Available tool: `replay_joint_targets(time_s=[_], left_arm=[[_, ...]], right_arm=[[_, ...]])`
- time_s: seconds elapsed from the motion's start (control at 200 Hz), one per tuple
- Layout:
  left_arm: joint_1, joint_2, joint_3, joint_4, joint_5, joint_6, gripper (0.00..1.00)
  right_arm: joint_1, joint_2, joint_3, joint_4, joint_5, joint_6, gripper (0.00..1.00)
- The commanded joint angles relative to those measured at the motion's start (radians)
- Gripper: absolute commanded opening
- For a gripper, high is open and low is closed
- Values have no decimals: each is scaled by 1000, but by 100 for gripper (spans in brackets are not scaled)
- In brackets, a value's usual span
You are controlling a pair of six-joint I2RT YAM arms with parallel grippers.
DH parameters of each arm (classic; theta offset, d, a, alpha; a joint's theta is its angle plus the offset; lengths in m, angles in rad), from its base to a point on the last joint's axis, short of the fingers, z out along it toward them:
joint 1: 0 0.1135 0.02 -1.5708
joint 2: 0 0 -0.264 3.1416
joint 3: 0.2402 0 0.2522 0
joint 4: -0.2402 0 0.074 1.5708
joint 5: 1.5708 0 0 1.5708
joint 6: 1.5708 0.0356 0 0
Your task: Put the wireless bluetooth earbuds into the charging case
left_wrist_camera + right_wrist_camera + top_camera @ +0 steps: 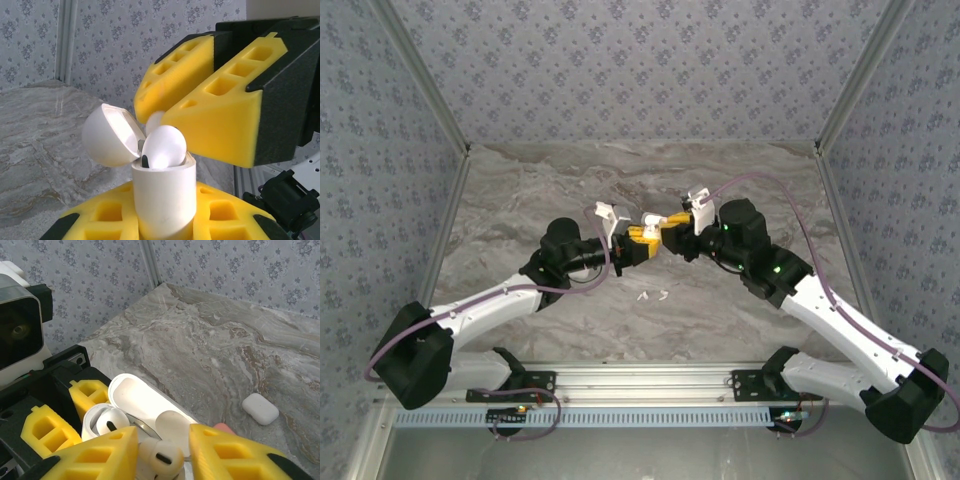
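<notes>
My left gripper [640,246] [162,222] is shut on the white charging case [163,200] [95,420] and holds it upright above the middle of the table. The case's lid [107,135] [142,400] is flipped open. One white earbud [164,147] [111,422] sits in a slot of the case. My right gripper [670,236] [162,457] hovers over the case, jaws a little apart. A second white earbud [161,458] lies between them at the case's mouth, with a gap on its right side. Two loose earbuds [645,296] [663,294] lie on the table.
A closed white case [260,408] lies on the marble table to the right. A small pink thing [223,428] peeks out behind my right finger. Patterned walls stand on three sides, and an aluminium rail [640,380] runs along the near edge.
</notes>
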Motion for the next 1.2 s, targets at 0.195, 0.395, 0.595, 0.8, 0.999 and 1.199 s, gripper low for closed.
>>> replay_joint_targets(time_s=[0.195, 0.395, 0.595, 0.8, 0.999, 1.199], left_arm=[[-5, 0, 26, 85, 14, -16, 0], [-5, -10, 14, 105, 15, -24, 0], [-5, -28, 13, 118, 20, -31, 0], [-5, -38, 8, 118, 20, -32, 0], [-5, -35, 13, 111, 18, -30, 0], [-5, -28, 15, 101, 13, -26, 0]], right_arm=[[-79, -41, 63, -6, -127, 90, 64], [-209, -77, 22, 74, -293, 218, 93], [-244, -25, 0, 157, -493, 299, 100], [-210, 53, 22, 162, -587, 308, 100], [-172, 79, 72, 109, -623, 260, 100], [-154, 56, 88, 59, -629, 212, 100]])
